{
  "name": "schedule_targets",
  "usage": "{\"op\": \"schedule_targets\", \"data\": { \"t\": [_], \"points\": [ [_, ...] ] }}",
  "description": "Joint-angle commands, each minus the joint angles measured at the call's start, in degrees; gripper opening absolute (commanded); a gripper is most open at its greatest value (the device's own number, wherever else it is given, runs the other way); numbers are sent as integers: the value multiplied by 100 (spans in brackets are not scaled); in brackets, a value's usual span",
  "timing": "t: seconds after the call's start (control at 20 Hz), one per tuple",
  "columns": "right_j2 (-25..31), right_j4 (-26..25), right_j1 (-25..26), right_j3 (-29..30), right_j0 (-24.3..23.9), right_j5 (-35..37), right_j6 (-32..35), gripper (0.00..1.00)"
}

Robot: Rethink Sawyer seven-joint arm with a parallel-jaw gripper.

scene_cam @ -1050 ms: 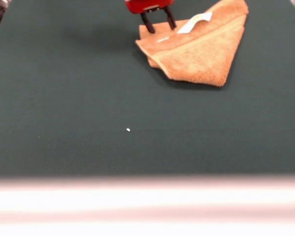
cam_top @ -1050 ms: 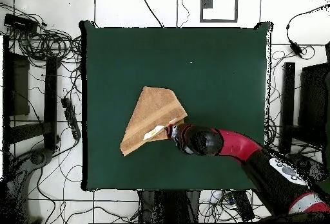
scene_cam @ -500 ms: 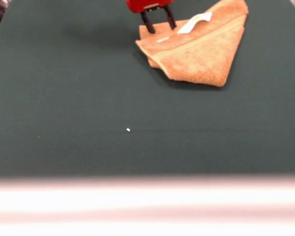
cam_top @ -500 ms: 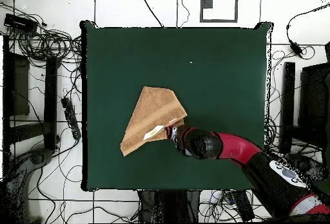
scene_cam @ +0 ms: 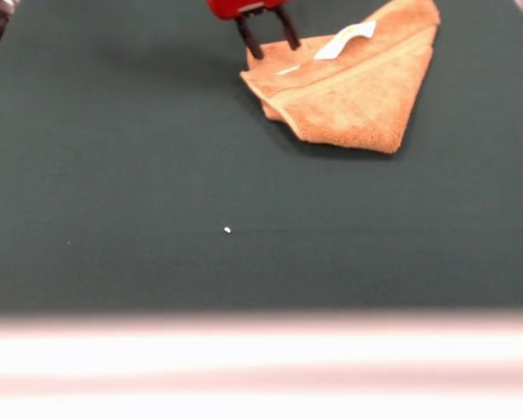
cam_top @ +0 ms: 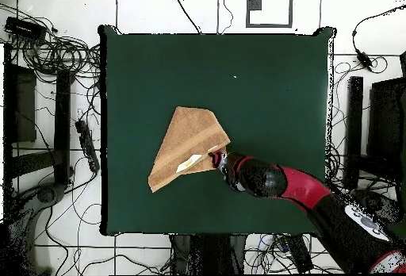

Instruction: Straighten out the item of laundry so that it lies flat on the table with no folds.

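The item of laundry (scene_cam: 349,87) is an orange-tan towel folded into a triangle at the far right of the table (scene_cam: 157,218), its point toward the front edge. A white label (scene_cam: 344,40) lies on its upper band. My gripper (scene_cam: 275,45) hangs open at the towel's far left corner, its two dark fingers (scene_cam: 254,45) apart with nothing between them. From above, the towel (cam_top: 186,142) lies left of centre on the table (cam_top: 270,74) and the gripper (cam_top: 214,159) sits at its lower right edge.
A small white speck (scene_cam: 227,230) lies on the green cloth near the middle. The pale front edge (scene_cam: 261,357) runs across the bottom. Cables and dark equipment (cam_top: 47,90) surround the table on the floor.
The gripper has shifted slightly left and up in the front view, still over the towel's corner. The towel has not moved.
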Motion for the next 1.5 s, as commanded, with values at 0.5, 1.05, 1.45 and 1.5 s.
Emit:
{"op": "schedule_targets", "data": {
  "t": [0.5, 1.05, 1.45, 1.5],
  "points": [
    [913, 498, 389, 330, -747, -166, 474, 100],
    [921, 362, 392, 337, -730, -394, 506, 100],
    [823, 347, 322, 265, -614, -676, 621, 100],
    [842, 388, 303, 276, -597, -665, 647, 100]
  ]
}}
